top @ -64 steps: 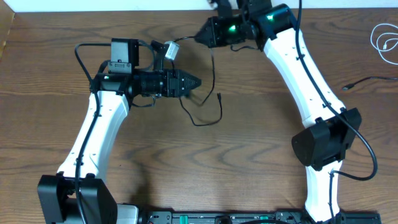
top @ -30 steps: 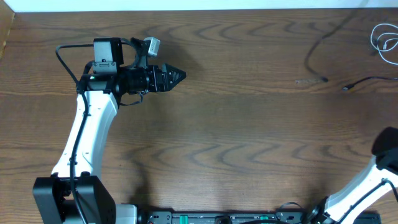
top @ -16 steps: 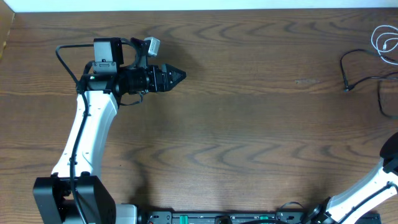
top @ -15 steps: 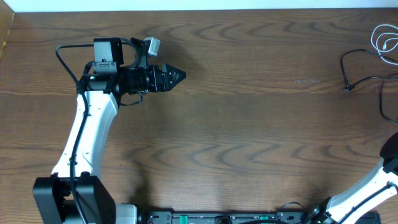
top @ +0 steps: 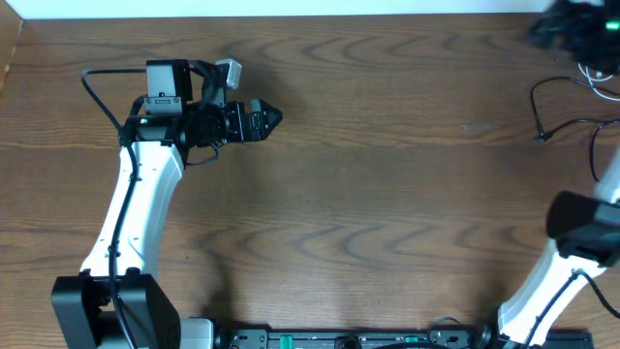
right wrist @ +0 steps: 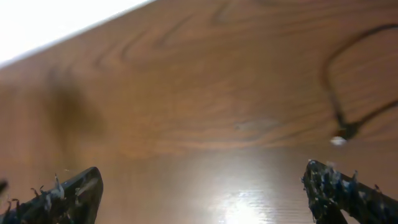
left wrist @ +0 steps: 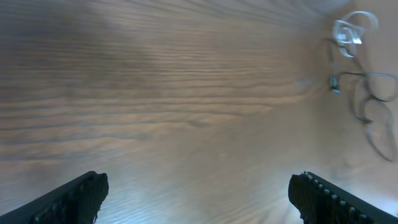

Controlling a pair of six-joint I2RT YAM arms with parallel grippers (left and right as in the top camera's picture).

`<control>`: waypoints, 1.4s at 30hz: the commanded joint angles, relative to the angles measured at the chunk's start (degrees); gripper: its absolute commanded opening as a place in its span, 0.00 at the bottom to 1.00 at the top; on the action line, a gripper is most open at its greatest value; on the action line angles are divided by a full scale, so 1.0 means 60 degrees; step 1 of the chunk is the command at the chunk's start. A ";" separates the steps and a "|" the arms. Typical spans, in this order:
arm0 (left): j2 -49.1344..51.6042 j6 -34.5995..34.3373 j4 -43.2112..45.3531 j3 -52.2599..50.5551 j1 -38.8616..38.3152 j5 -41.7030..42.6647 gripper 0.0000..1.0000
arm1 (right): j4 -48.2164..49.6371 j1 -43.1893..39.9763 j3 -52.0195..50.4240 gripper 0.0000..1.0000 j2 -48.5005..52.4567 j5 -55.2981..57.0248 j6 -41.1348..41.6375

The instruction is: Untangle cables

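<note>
White cable (top: 601, 70) coils at the far right corner of the table (top: 387, 213) in the overhead view, with the black cables (top: 534, 105) just beside it along the right edge. Left wrist view: all three cables, far beyond my left gripper (left wrist: 198, 186), fingers spread wide. Right wrist view: only the black cables, ahead of my right gripper (right wrist: 202, 180), likewise spread wide.

two black cables (left wrist: 334, 82), one white cable (left wrist: 346, 32), two grippers (left wrist: 199, 186) (right wrist: 202, 180)
</note>
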 commanded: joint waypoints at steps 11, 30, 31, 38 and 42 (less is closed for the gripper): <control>-0.0197 0.0029 -0.0029 0.0058 0.0026 -0.1177 0.98 | -0.1005 0.2135 -0.0022 0.99 -0.2659 0.1257 -0.0342; -0.0197 0.0029 -0.0025 0.0058 0.0026 -0.1177 0.99 | -0.0991 0.2393 -0.0033 0.99 -0.5512 0.1555 -0.0911; -0.0197 0.0029 -0.0025 0.0058 0.0026 -0.1177 0.99 | -0.0882 0.2484 -0.0047 0.99 -0.5559 0.1592 -0.0914; -0.0197 0.0029 -0.0025 0.0058 0.0026 -0.1177 0.99 | 0.1213 0.4215 -0.1224 0.99 -0.6375 0.3020 -0.1519; -0.0197 0.0029 -0.0025 0.0058 0.0026 -0.1177 0.99 | 0.3093 0.4149 -0.3672 0.99 -0.7428 0.3115 -0.1526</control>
